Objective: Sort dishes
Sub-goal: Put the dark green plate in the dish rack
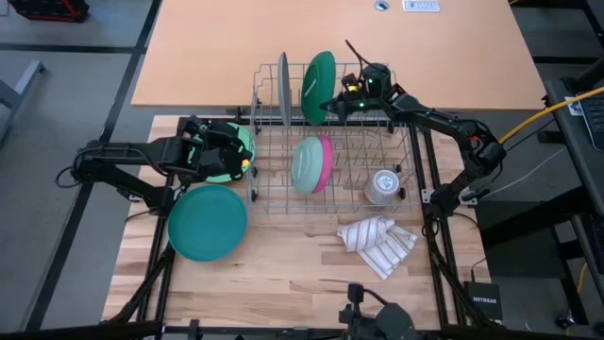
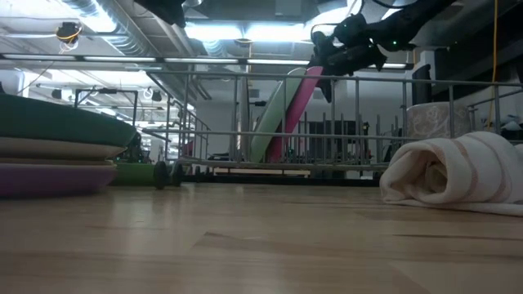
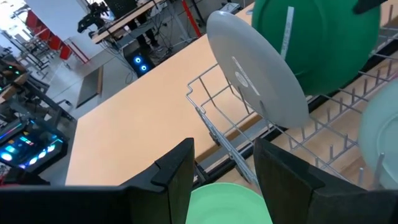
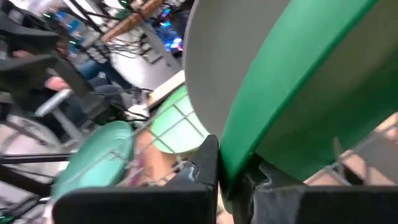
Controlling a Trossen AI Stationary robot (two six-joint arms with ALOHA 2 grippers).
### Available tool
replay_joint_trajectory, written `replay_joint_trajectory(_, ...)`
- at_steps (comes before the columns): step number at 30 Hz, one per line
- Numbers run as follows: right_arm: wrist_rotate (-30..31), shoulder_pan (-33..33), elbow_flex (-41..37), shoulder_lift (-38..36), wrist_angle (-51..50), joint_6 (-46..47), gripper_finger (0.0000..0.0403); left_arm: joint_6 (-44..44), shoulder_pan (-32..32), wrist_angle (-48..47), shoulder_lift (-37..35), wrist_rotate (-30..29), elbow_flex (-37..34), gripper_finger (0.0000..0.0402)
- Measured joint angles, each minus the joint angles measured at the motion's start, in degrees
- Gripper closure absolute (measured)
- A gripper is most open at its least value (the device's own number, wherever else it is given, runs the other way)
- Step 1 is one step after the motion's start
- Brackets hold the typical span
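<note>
Dishes were seen split between a wire rack (image 1: pixel 330 156) and the worktop (image 1: pixel 283 274). A dark green plate (image 1: pixel 318 87) stood on edge at the rack's far side, with a grey plate (image 1: pixel 283 90) on edge just beside it. The right gripper (image 1: pixel 342 97) was at the dark green plate's rim, its fingers (image 4: pixel 202 168) closed nearly all the way and pinching that rim, as shown in the right wrist view. Lower in the rack a pale green dish (image 1: pixel 306 163) and a pink dish (image 1: pixel 326 165) leaned together on edge. A clear glass cup (image 1: pixel 383 185) sat at the rack's right end. Left of the rack, a light green plate (image 1: pixel 229 156) lay flat on the worktop under the left gripper (image 1: pixel 212 151). The left fingers (image 3: pixel 177 174) were spread apart above that plate, with nothing held between them. A teal plate (image 1: pixel 207 222) lay flat nearer the front edge, topping a stack. In the low view, cream and purple dishes (image 2: pixel 49 175) were seen beneath it. A striped white cloth (image 1: pixel 377 242) lay crumpled in front of the rack.
</note>
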Motion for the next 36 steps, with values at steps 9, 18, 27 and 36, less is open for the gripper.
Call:
replay_joint_trajectory(9, 4.6, 1.7, 0.0, 1.6, -0.7, -1.2, 0.0386, 0.0, 0.0, 0.0, 0.0, 0.1, 0.0, 0.0247)
replay_joint_trajectory(18, 5.4, 2.9, 0.0, 5.7, 0.6, -1.2, 0.0386, -0.1, 0.0, 0.0, 0.0, 0.1, 0.0, 0.0247)
replay_joint_trajectory(27, 6.3, 4.3, 0.0, 6.3, 1.6, -1.1, 0.0386, -0.1, 0.0, 0.0, 0.0, 1.6, 0.0, 0.0247)
replay_joint_trajectory(36, 8.0, 5.7, 0.0, 6.4, 1.7, -1.2, 0.0386, -0.1, 0.0, -0.1, 0.0, 2.1, 0.0, 0.0247)
